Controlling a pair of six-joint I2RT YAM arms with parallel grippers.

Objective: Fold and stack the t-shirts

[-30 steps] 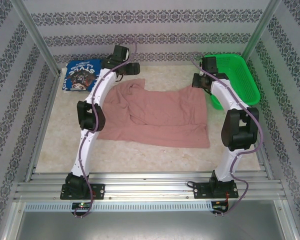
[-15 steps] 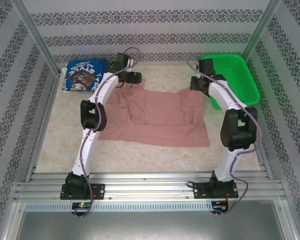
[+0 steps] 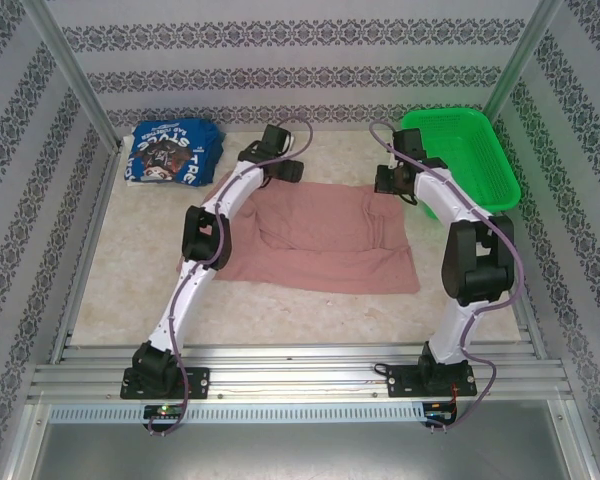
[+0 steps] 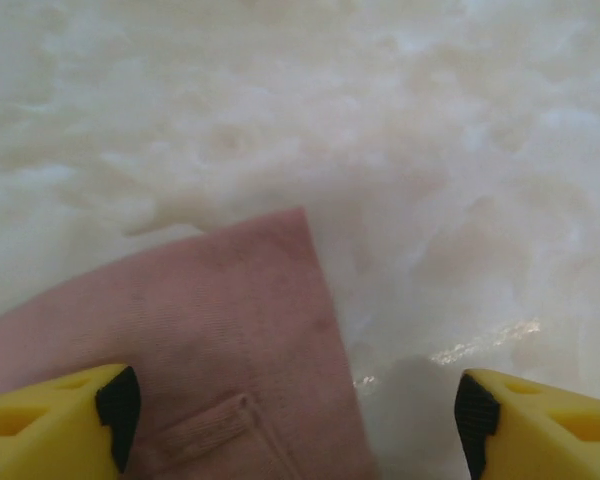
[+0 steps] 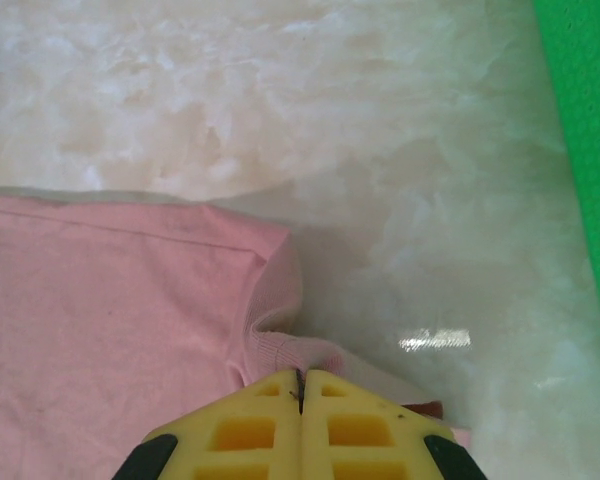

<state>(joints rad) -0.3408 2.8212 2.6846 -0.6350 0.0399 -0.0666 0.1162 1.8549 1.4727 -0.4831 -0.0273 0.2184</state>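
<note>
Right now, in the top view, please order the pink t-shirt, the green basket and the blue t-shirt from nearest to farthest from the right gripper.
1. pink t-shirt: pinched in the right gripper.
2. green basket: just to its right.
3. blue t-shirt: far left corner.

right gripper closed, seemingly pinching the pink t-shirt edge.
</note>
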